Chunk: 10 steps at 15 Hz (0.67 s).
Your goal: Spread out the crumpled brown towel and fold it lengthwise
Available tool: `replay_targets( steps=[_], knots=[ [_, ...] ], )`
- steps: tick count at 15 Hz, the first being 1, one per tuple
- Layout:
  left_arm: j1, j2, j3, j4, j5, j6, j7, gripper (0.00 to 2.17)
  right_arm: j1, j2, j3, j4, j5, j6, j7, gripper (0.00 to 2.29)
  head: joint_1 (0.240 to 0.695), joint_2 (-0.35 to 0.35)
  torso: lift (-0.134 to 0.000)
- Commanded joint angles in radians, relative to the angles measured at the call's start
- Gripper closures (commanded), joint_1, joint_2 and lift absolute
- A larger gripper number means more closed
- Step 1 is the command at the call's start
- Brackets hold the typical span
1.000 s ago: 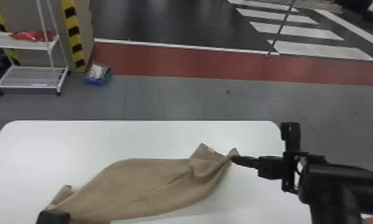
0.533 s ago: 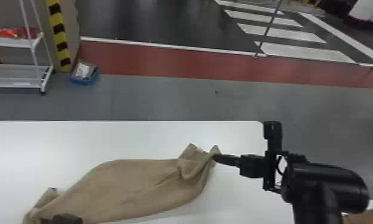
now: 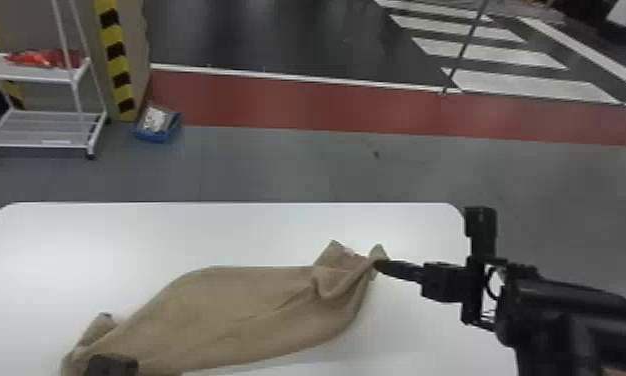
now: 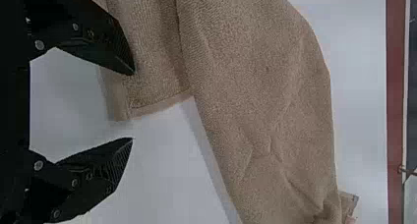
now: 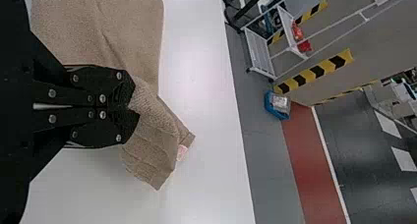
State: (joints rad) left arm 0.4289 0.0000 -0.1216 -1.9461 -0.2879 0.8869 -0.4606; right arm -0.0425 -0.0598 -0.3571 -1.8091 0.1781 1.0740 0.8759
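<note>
With my right pincer (image 3: 379,265), right of centre, I am gripping the brown towel (image 3: 217,310) upon the white bench (image 3: 127,232); my left pincer (image 3: 111,365), at lower left, stands open.

The towel (image 3: 237,305) lies on the table (image 3: 127,240), running from near left to far right. The left gripper (image 3: 110,366) is at its near left end, the right gripper (image 3: 381,266) at its far right end. Behind the table, on the floor (image 3: 257,165), a rack (image 3: 32,74) stands at left, with a bin (image 3: 158,136) to its right.
</note>
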Motion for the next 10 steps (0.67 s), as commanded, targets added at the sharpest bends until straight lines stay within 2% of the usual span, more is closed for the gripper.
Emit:
replay_targets(
  steps=[1,2,3,4,5,7,8,10],
  knots=[
    [-0.007,-0.003,0.004,0.013,-0.004,-0.001,-0.001,0.55,0.0,0.0,-0.008,0.001,-0.002,-0.001,0.0,1.8,0.695,-0.227,0.0],
    [-0.01,-0.003,0.004,0.021,-0.004,-0.001,-0.001,0.55,0.0,0.0,-0.011,0.001,-0.003,-0.001,0.0,1.8,0.695,-0.225,0.0],
    [-0.01,-0.003,0.004,0.023,-0.004,-0.004,-0.001,0.77,0.0,0.0,-0.016,0.001,-0.011,-0.001,0.0,1.8,0.695,-0.226,0.0],
    [-0.007,-0.003,0.007,0.021,-0.004,-0.032,-0.001,1.14,0.0,0.0,-0.023,0.001,-0.022,-0.001,0.0,1.8,0.695,-0.227,0.0],
    [-0.005,-0.003,0.011,0.015,-0.004,-0.044,-0.003,1.32,0.001,0.0,-0.029,-0.001,-0.022,-0.001,0.0,1.8,0.695,-0.228,0.0],
    [0.002,-0.003,0.028,-0.007,-0.004,-0.053,-0.02,1.35,0.006,0.0,-0.04,-0.001,-0.023,-0.001,0.0,1.8,0.695,-0.229,0.0],
    [0.019,-0.003,0.056,-0.031,0.0,-0.084,-0.055,1.35,0.006,0.0,-0.046,-0.003,-0.023,-0.004,0.0,1.8,0.695,-0.233,0.0],
    [0.065,-0.003,0.122,-0.166,0.023,-0.084,-0.145,1.35,0.006,-0.008,-0.068,-0.01,-0.023,-0.016,0.008,1.8,0.695,-0.234,0.0]
  ],
)
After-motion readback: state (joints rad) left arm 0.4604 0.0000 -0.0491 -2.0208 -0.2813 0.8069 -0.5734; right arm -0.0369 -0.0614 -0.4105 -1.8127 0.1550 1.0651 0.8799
